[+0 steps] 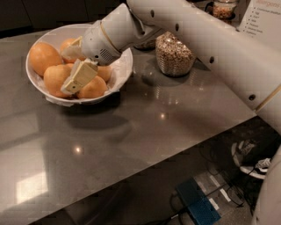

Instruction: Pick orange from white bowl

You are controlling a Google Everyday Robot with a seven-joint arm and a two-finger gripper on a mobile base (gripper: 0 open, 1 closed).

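Where the wide, shallow white bowl (123,67) is set on the glossy grey table (145,127), round, matte oranges (41,57) are heaped inside it. The gripper (73,65) is seen among them, its flat cream fingers (79,76) spread wide over the fruit. A rounded glass jar (174,55) of grainy cereal is seen near the bowl.

Grey bench (131,132), glossy; glass jar of cereal (174,55) upright on it, right of the white bowl (41,89) beneath the pincer (66,70); second jar (224,8) behind; blue box (197,206) on the floor.
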